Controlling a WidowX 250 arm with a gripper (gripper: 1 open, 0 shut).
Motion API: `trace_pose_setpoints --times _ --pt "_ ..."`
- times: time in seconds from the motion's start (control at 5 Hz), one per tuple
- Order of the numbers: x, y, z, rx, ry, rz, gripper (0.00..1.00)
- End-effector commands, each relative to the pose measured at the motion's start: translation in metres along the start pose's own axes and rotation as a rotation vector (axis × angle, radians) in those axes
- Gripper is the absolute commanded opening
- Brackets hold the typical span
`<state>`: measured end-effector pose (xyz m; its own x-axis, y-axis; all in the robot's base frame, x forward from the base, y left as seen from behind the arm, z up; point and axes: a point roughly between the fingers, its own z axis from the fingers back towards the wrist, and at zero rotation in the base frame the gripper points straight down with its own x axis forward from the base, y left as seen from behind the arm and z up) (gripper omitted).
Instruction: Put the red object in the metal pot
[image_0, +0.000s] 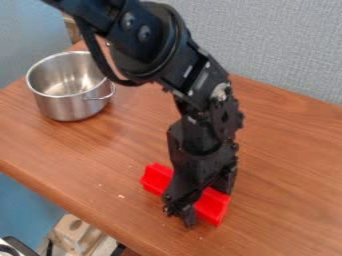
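The black arm reaches down from the top of the view and covers the middle of the red block (186, 197), so only its two ends show: one to the left of the pincer (191, 205) and one to its lower right. Whether the block is one straight piece under the arm cannot be checked, since its centre is hidden. The pincer points straight down over that hidden middle, its black fingers (179, 205) spread wide and standing on either side of the block. Whether the fingers touch the red plastic is not clear, because the black parts blur together there. The upper arm is cut off by the top edge of the picture.

The block is bright red, long and flat-sided, lying flat on the brown wooden desk (80, 150) near its front edge, at the lower middle of the view. The metal pot (71, 85) stands upright on the desk at the upper left, well apart from the block. It is round, shiny and silver, with straight walls and a small handle at its right side; its inside looks bare.

Below the desk's front edge some pale shapes appear, too blurred to name. No writing or labels can be read anywhere.
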<state>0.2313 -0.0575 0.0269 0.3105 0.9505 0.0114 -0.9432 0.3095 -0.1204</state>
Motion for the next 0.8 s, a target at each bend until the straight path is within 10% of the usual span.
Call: trace_pose_setpoints --times 0.0,0.6 --pt "-0.0022 -0.0039 0.0041 -0.023 -0.005 -0.001 1.00" --pt "-0.0016 -0.0048 0.0021 -0.018 -0.005 0.007 1.00"
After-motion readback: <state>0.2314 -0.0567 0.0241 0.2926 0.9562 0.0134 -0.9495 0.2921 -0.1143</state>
